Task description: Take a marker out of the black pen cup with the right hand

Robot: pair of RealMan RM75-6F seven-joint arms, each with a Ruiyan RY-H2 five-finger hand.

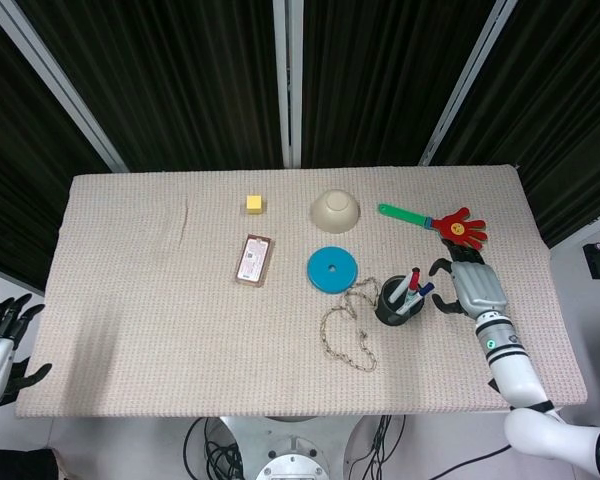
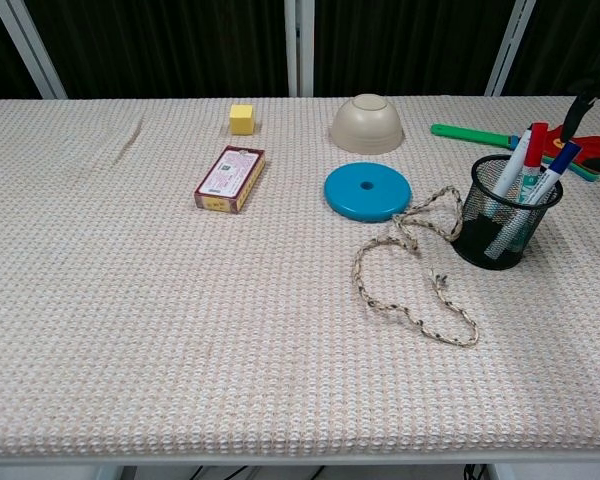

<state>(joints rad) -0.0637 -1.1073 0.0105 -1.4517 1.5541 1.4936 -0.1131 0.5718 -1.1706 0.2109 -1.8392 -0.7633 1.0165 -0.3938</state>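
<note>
A black mesh pen cup (image 1: 396, 303) (image 2: 505, 212) stands right of the table's middle, holding markers (image 1: 412, 285) (image 2: 533, 160) with red and blue caps. My right hand (image 1: 467, 285) hovers just right of the cup, fingers spread, holding nothing and not touching the markers. In the chest view only a dark finger and the thumb of it show at the right edge, above the markers. My left hand (image 1: 0, 340) hangs open off the table's near left corner, holding nothing.
A looped rope (image 1: 348, 325) lies against the cup's left side. A blue disc (image 1: 331, 268), an upturned beige bowl (image 1: 335, 210), a red-and-green hand clapper (image 1: 442, 223), a small box (image 1: 253, 259) and a yellow cube (image 1: 254, 203) lie farther back.
</note>
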